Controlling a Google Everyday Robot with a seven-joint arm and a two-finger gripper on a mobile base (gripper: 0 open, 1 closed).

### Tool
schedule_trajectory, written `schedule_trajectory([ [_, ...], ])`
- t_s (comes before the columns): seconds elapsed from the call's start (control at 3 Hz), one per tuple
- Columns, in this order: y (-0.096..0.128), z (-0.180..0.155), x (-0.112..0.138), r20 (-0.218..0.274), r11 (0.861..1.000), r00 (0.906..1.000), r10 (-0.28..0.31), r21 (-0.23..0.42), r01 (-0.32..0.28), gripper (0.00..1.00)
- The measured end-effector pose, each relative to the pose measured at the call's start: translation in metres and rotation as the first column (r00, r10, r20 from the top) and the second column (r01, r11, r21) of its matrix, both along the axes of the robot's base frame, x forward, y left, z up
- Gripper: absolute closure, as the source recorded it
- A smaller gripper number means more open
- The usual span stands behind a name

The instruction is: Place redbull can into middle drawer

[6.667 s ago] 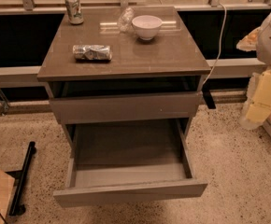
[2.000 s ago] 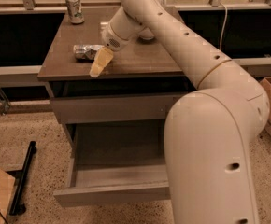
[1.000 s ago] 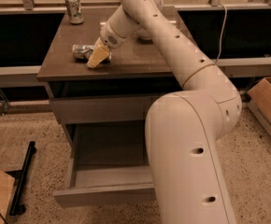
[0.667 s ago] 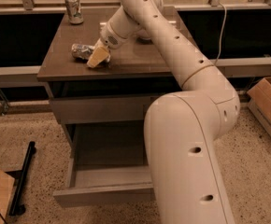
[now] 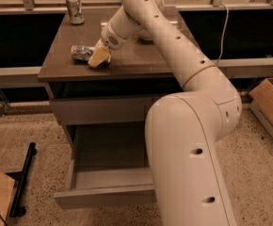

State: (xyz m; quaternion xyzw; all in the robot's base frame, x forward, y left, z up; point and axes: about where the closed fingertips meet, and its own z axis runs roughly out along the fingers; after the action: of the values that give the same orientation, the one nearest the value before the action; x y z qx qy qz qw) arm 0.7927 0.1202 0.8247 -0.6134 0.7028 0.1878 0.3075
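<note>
The redbull can [image 5: 81, 52] lies on its side on the left part of the cabinet top [image 5: 127, 60]. My gripper [image 5: 99, 58] is down at the can's right end and covers it, touching or nearly touching the can. The middle drawer [image 5: 103, 194] is pulled open below, its grey floor showing, and my arm's big lower link hides its right half. The matching drawer front [image 5: 99, 109] above it is shut.
A green-and-white soda can [image 5: 74, 8] stands upright at the back left of the top. A cardboard box [image 5: 270, 109] sits on the floor at the right. A black bar [image 5: 22, 180] lies on the floor at the left.
Since two seconds ago my gripper has moved down and left onto the can's right end. Over the last second it has stayed there and the can has not moved.
</note>
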Motion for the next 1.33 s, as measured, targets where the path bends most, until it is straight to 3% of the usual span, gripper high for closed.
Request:
schedule_trajectory([
  [0.33, -0.017, 0.031, -0.024, 0.021, 1.0, 0.9998, -0.002, -0.03, 0.003, 1.0],
  [1.0, -0.091, 0.118, -0.152, 0.032, 0.99, 0.9991, -0.026, -0.137, 0.031, 1.0],
  [1.33, -0.111, 0.118, -0.219, -0.039, 0.983, 0.9989, -0.028, -0.182, 0.02, 1.0],
])
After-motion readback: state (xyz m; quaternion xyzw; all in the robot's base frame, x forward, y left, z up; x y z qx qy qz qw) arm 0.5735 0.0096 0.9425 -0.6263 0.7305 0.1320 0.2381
